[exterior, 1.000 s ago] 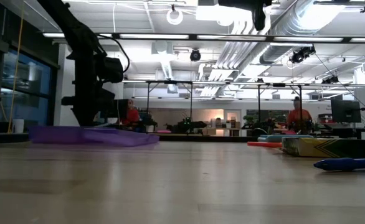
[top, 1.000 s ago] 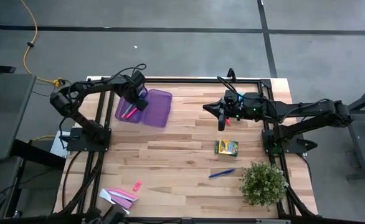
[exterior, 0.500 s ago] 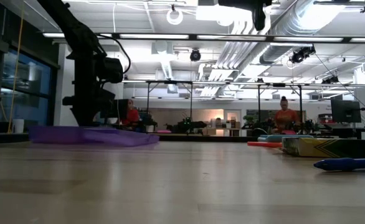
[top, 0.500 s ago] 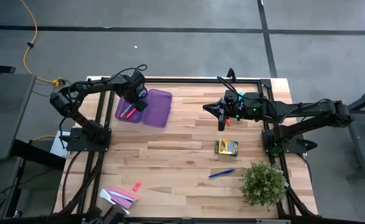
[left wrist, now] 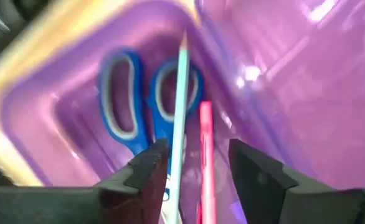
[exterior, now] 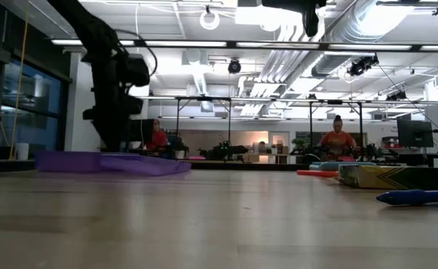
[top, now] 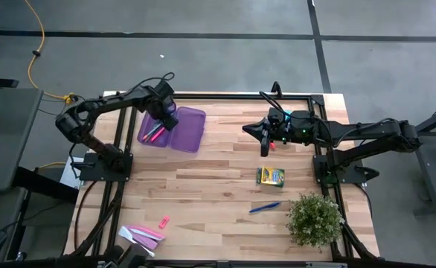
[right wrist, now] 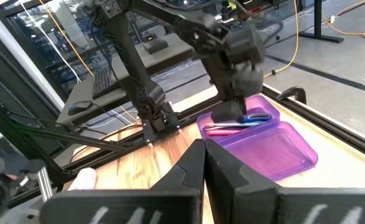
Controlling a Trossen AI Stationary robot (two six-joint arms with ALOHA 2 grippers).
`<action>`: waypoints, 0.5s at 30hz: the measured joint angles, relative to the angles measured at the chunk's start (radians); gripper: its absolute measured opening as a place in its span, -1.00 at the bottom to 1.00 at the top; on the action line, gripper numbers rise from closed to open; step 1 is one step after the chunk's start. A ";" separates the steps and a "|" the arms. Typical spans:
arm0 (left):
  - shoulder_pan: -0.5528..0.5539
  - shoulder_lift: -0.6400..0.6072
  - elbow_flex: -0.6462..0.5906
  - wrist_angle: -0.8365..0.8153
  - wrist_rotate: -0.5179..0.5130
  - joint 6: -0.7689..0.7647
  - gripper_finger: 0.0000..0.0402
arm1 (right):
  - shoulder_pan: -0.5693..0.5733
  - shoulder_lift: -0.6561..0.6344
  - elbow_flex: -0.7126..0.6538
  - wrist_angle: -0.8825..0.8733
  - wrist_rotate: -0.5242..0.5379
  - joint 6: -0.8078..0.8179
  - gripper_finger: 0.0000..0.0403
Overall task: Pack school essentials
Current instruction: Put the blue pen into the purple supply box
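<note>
Left claw, fingers parted and empty, hangs over the purple case holding scissors and pencils, while the crayon box and blue pen lie nearer the clenched right claw.

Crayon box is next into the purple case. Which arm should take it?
Probably the right. The right gripper, shut and empty, hangs just behind the crayon box. The left gripper is open over the purple case, across the table.
</note>
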 joint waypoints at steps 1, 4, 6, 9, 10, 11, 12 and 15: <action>0.000 -0.018 0.017 -0.004 0.002 0.000 -0.19 | 0.000 0.000 0.000 0.000 -0.003 0.000 -1.00; 0.000 -0.089 0.070 -0.003 0.028 -0.002 -0.18 | 0.000 0.000 0.000 0.000 -0.007 0.000 -1.00; 0.000 -0.150 0.107 0.020 0.072 -0.024 -0.18 | 0.000 0.000 0.000 -0.001 -0.008 -0.001 -1.00; 0.000 -0.272 0.124 0.122 0.220 -0.080 -0.20 | 0.000 0.000 0.000 -0.001 -0.010 -0.002 -1.00; -0.004 -0.317 0.121 0.170 0.280 -0.105 -0.20 | 0.000 0.000 0.000 -0.001 -0.010 -0.003 -1.00; -0.012 -0.364 0.117 0.220 0.333 -0.133 -0.21 | 0.000 0.000 0.000 -0.001 -0.010 -0.003 -1.00; -0.025 -0.411 0.109 0.274 0.374 -0.159 -0.22 | 0.000 0.000 0.000 -0.001 -0.010 -0.004 -1.00; -0.091 -0.556 0.058 0.429 0.428 -0.202 -0.24 | 0.000 0.000 0.000 -0.001 -0.010 -0.011 -1.00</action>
